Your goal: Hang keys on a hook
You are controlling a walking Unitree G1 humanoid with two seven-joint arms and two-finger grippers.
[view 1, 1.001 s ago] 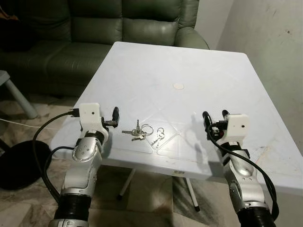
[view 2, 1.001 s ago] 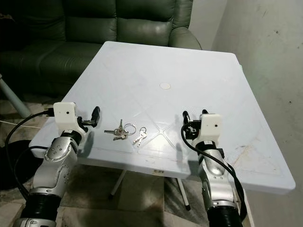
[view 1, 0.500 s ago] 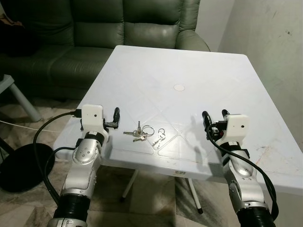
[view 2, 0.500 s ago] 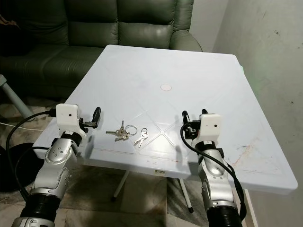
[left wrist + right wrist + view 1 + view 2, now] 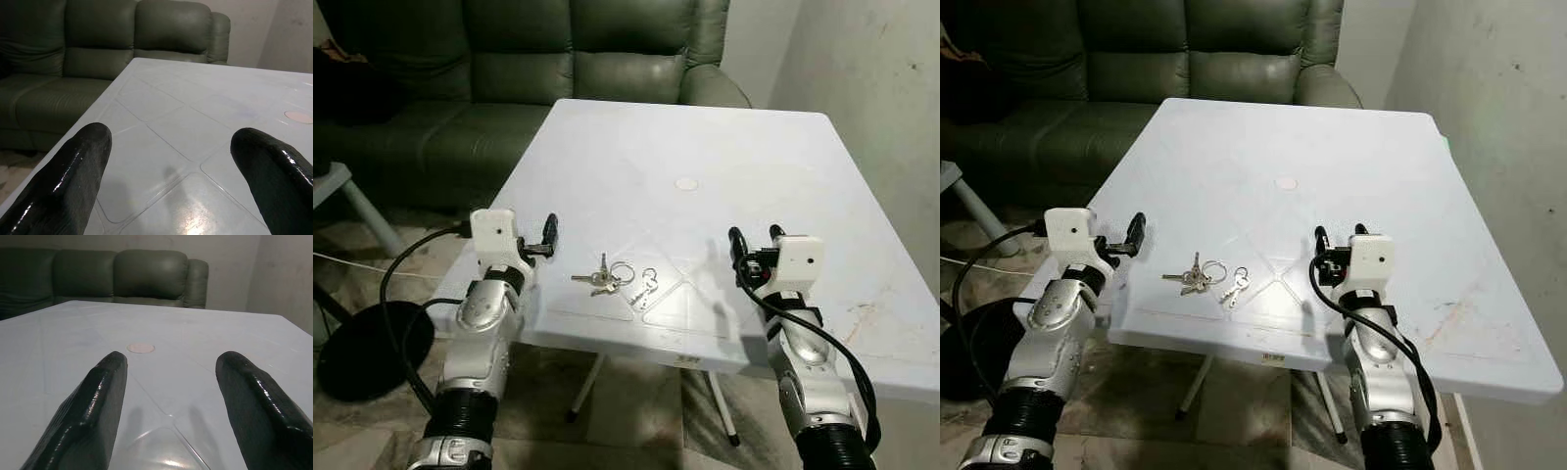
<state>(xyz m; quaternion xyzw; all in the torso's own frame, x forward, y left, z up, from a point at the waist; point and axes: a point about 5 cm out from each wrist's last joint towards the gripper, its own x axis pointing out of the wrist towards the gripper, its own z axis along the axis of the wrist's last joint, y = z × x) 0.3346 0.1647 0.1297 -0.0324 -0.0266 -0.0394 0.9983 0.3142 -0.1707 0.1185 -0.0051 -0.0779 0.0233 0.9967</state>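
Currently your keys [image 5: 612,278] lie on the tabletop [image 5: 705,137] between both tools, left tool [image 5: 549,234] nearer; right tool [image 5: 754,245] apart, left seemingly likewise, ready for pickup.

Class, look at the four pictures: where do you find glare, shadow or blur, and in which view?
Left eye view: sharp; the keys lie clear on the white table. Right eye view: each claw casts a soft shadow on the tabletop. Left wrist view: bright glare on the table between the left claw fingers, which look soft. Right wrist view: similar glare by the right claw.
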